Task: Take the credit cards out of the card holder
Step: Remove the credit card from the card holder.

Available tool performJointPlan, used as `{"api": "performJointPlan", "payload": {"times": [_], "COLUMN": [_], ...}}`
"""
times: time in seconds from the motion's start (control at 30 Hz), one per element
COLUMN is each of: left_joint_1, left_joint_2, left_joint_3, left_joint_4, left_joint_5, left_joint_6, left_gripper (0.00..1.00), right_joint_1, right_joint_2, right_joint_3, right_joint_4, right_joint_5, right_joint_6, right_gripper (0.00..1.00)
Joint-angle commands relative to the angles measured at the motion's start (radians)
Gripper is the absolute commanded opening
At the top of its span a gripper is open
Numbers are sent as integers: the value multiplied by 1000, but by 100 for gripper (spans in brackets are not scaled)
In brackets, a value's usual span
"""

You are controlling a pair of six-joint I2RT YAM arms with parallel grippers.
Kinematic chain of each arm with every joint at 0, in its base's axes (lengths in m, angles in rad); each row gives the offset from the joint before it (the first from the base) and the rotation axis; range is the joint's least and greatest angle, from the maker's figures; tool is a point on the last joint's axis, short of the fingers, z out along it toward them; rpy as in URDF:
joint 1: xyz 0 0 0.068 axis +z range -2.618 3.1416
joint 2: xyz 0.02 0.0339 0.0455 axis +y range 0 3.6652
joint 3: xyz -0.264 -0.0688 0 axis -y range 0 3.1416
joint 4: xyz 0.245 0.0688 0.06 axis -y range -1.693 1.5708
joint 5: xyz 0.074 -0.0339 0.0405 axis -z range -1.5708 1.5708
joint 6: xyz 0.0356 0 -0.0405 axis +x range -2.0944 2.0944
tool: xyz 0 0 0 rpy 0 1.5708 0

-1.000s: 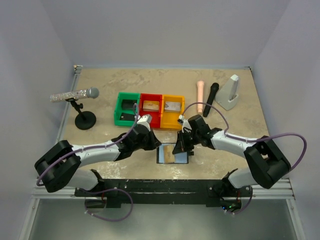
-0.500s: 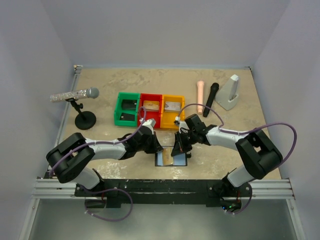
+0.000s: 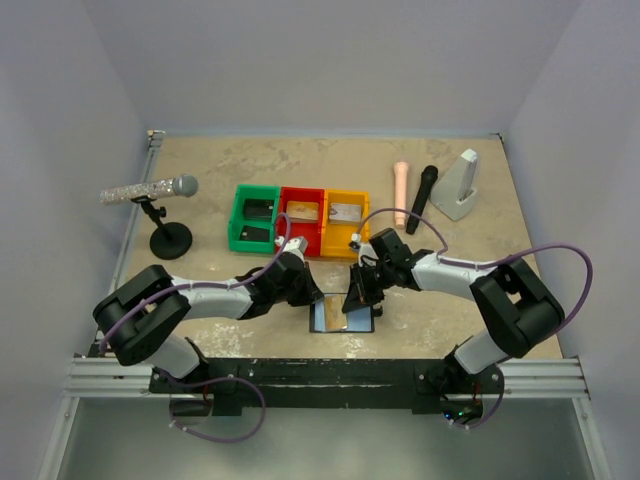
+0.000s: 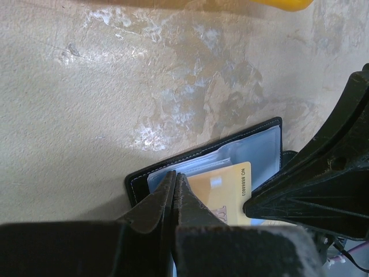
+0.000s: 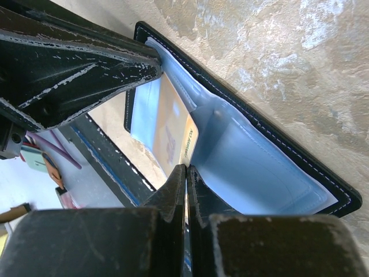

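Observation:
The card holder (image 3: pixel 330 318) lies open near the table's front edge, black outside with pale blue inner faces (image 5: pixel 253 167). A tan credit card (image 4: pixel 225 193) sticks partway out of its pocket. My left gripper (image 4: pixel 174 175) is shut, its tips pressed on the left inner face beside the card. My right gripper (image 5: pixel 185 168) is shut on the tan card's (image 5: pixel 173 130) protruding corner. In the top view both grippers, left (image 3: pixel 314 296) and right (image 3: pixel 357 297), meet over the wallet.
Joined green (image 3: pixel 238 222), red (image 3: pixel 302 236) and yellow (image 3: pixel 344 240) bins stand behind the wallet, each with flat items inside. A microphone on a stand (image 3: pixel 168 238) is at the left. A peach cylinder (image 3: pixel 401 190), black microphone (image 3: pixel 422 198) and grey wedge (image 3: pixel 460 185) lie at the back right.
Both arms have drawn their elbows inward. The grippers stay shut at the wallet, which has slid slightly toward the near edge.

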Motion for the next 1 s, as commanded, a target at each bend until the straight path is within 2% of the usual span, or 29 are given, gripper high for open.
{"api": "performJointPlan", "payload": {"times": [0.0,0.73,0.97], "left_joint_1": [7,8,8], "left_joint_2": [4,-27,-30], "left_joint_3": [-12,-48,-46], "left_joint_4": [-68,-88,-90], "left_joint_5": [-77,-109,-109], "left_joint_6": [-1,2,2], "left_gripper": [0,0,0], "right_joint_1": [-3,-65,-65], "right_joint_2": [-20,-125,-205], "right_joint_3": [-2,-22,-19], "right_joint_4": [-34,-151,-247], "right_joint_5": [30,79,164], "right_joint_6": [9,3,40], "right_gripper": [0,0,0]}}
